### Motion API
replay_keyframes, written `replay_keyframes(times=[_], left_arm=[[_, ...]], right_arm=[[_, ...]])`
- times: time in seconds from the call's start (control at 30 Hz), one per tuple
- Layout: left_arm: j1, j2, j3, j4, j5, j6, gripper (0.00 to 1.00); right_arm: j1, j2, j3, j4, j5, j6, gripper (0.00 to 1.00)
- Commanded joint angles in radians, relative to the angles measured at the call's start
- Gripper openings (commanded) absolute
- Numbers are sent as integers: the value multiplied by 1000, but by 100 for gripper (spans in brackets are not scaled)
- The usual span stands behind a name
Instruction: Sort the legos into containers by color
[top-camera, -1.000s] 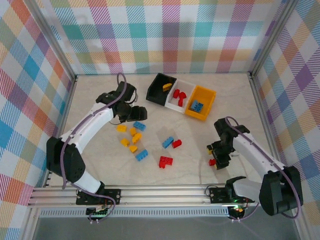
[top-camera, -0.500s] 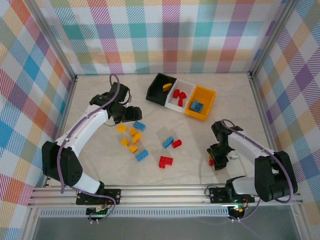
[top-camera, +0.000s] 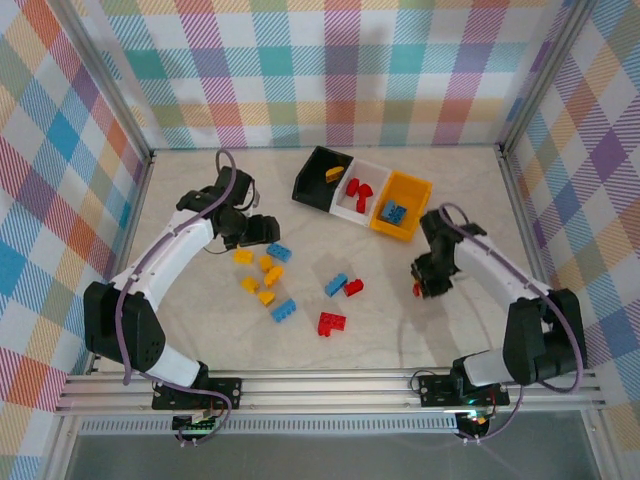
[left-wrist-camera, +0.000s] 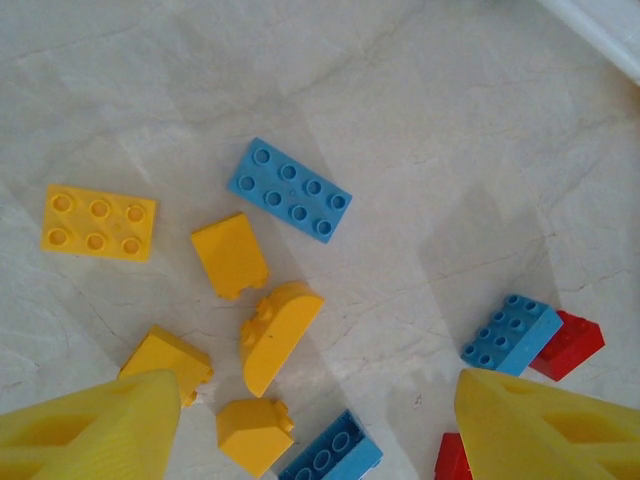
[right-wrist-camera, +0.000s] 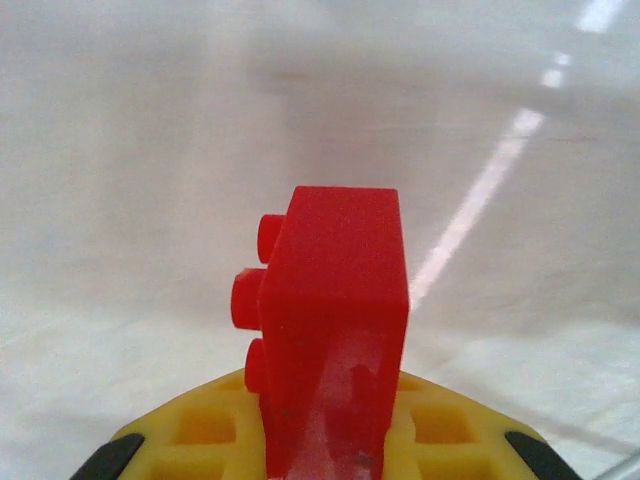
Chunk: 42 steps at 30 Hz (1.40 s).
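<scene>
While a red brick (right-wrist-camera: 335, 300) is pinched in the closed right gripper (top-camera: 421, 288), the left gripper (top-camera: 272, 229) is held spread above the loose bricks (top-camera: 268, 278).

The red brick is seen upright in the right wrist view, studs turned left, clamped between yellow fingers (right-wrist-camera: 200, 430), with pale table (right-wrist-camera: 150, 150) behind it; from above, that gripper is placed near the orange bin (top-camera: 420, 204). Below the left gripper, yellow and blue pieces are scattered close together, and red ones are set further right. A yellow brick (top-camera: 334, 174) is lodged in the black bin (top-camera: 312, 180), red bricks (top-camera: 356, 189) in the white bin (top-camera: 374, 168), and a blue brick (top-camera: 393, 212) in the orange bin; the three bins are joined in a row.
</scene>
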Motion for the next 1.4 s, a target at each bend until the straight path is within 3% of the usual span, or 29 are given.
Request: replay_keyframes(times=[0.0, 0.27, 0.5, 0.77, 0.9, 1.07, 1.17, 1.3, 1.33, 1.37], left_arm=[[7, -20, -43, -1, 24, 27, 73], [6, -43, -102, -10, 35, -3, 73], [6, -78, -152, -17, 75, -55, 74], [5, -145, -191, -59, 55, -68, 74], [7, -158, -208, -56, 43, -76, 74], [6, -130, -209, -9, 59, -88, 75], [6, -104, -193, 16, 67, -88, 75], [6, -86, -186, 45, 66, -86, 75], [7, -84, -186, 50, 66, -87, 75], [7, -82, -188, 55, 65, -87, 75]], right_arm=[[27, 80, 186, 24, -22, -131, 17], [45, 454, 686, 149, -177, -346, 17], [43, 794, 1079, 131, -260, -509, 19], [27, 937, 1220, 118, -257, -582, 30], [23, 941, 1254, 116, -275, -638, 40], [25, 841, 1203, 100, -269, -734, 58], [31, 739, 1126, 55, -258, -794, 59], [116, 476, 854, 90, -50, -893, 63], [140, 408, 772, 118, 8, -909, 67], [152, 334, 683, 151, 32, -892, 85]])
